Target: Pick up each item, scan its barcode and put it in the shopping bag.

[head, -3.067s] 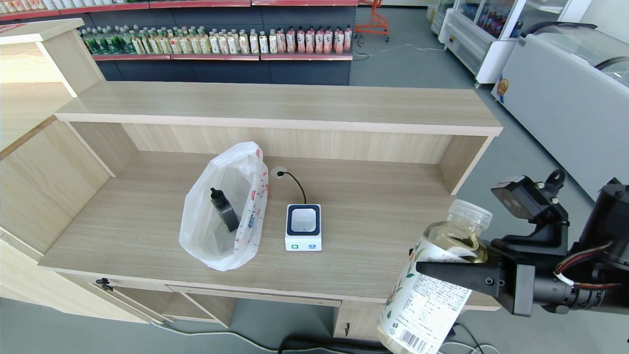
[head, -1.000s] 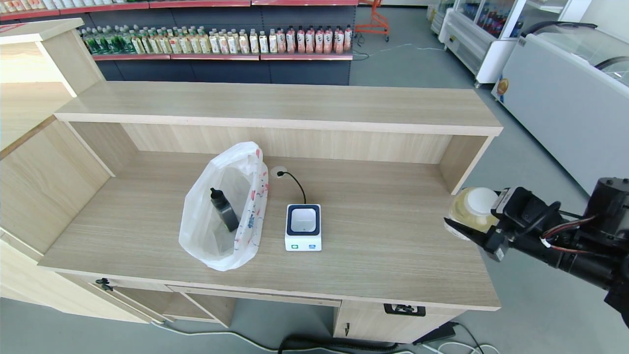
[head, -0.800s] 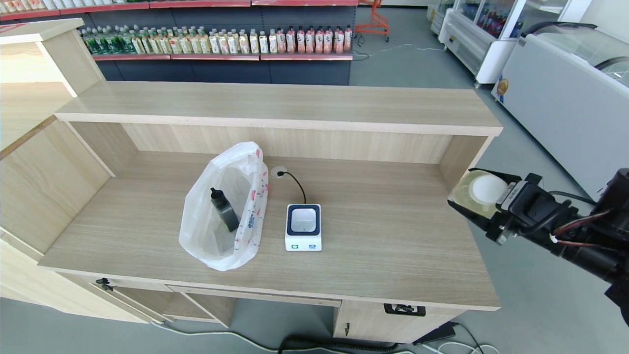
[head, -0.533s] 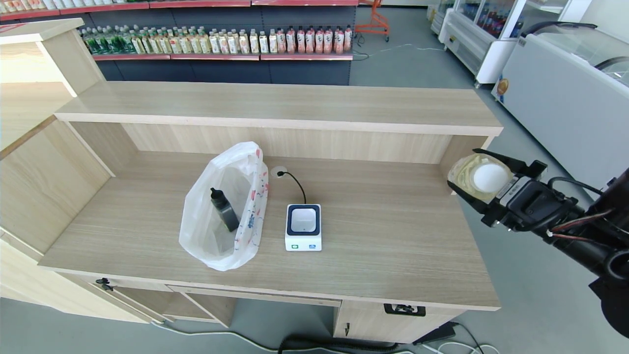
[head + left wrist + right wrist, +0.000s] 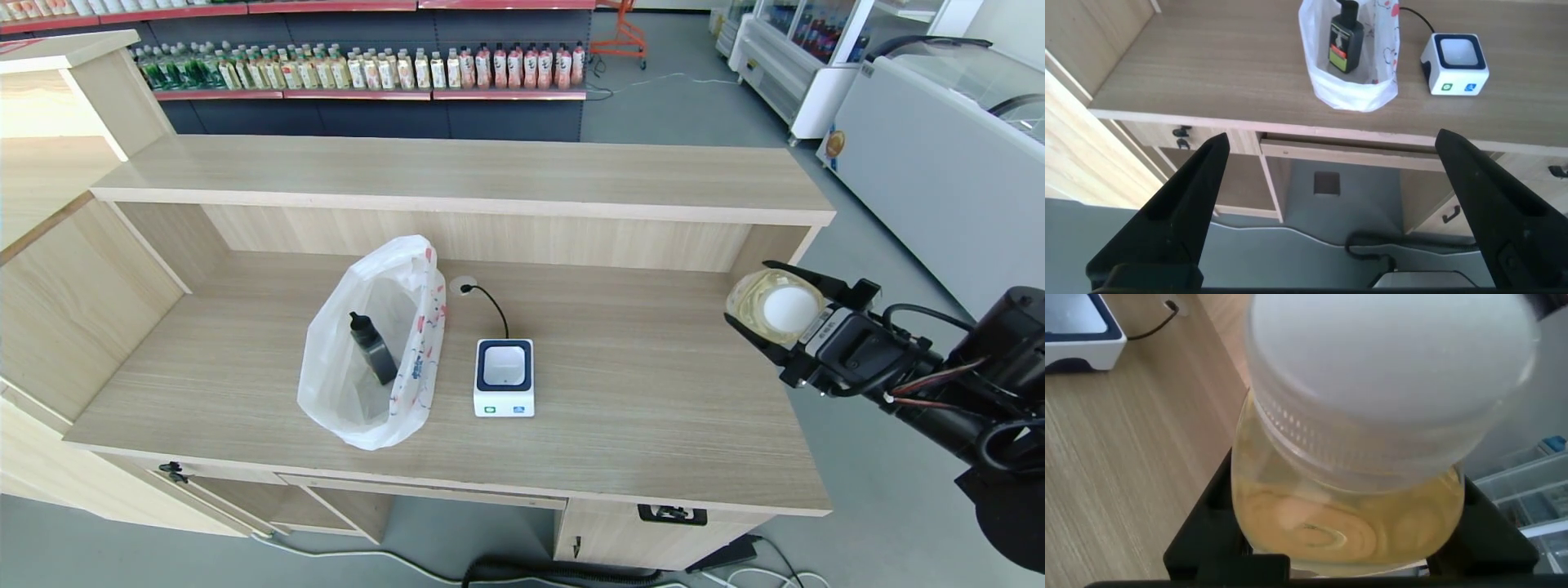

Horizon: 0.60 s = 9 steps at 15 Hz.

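Right arm matte black, jointed, with exposed red, white and black cables; left gripper has black, broad, tapered fingers.

The left gripper hung out past the counter, its two dark fingers spread wide apart. Near the counter's edge above the drawer stood a white bag with a black bottle inside. A small white scanner with a black cord sat just beside the bag.

Head view high above the counter, left wrist view low before it, scanner in all three.
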Available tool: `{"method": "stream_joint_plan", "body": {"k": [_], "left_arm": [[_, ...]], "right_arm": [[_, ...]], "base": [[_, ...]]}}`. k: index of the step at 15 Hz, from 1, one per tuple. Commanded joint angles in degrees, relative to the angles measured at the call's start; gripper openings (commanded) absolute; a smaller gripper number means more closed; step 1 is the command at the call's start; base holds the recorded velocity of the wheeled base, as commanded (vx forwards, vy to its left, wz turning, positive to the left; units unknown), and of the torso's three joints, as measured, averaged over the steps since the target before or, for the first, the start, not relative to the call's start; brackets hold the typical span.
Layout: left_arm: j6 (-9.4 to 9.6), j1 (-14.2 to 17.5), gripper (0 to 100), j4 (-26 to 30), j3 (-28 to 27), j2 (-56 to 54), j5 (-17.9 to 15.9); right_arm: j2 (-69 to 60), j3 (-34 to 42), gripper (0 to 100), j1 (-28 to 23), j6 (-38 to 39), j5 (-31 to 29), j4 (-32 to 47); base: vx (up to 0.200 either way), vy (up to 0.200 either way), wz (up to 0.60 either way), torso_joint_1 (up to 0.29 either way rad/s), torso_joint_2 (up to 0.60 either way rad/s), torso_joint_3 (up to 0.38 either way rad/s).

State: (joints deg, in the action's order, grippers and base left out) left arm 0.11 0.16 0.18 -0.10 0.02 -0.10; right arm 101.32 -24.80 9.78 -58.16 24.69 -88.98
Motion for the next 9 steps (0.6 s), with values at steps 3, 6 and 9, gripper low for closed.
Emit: {"method": "stream_joint_plan", "body": {"k": [3,6,9], "left_arm": [[-0.02,0.02,100,-0.01,0.01,-0.02,0.01],[-0.02,0.02,100,-0.01,0.01,-0.02,0.01],[-0.02,0.02,100,-0.01,0.01,-0.02,0.01]], "right_arm": [[-0.33,0.1,0,0.42,-0.02,0.1,-0.05],[0.02,-0.08,0,0.42,0.07,0.1,0.03],[0.99,-0.43,0,0.42,0.24,0.1,-0.05]], "base": [[0.0,0.2,0.0,-0.002,0.0,0.002],[0.0,0.2,0.0,0.007,0.0,0.001],[0.0,0.2,0.0,-0.001,0.0,0.002]]}}
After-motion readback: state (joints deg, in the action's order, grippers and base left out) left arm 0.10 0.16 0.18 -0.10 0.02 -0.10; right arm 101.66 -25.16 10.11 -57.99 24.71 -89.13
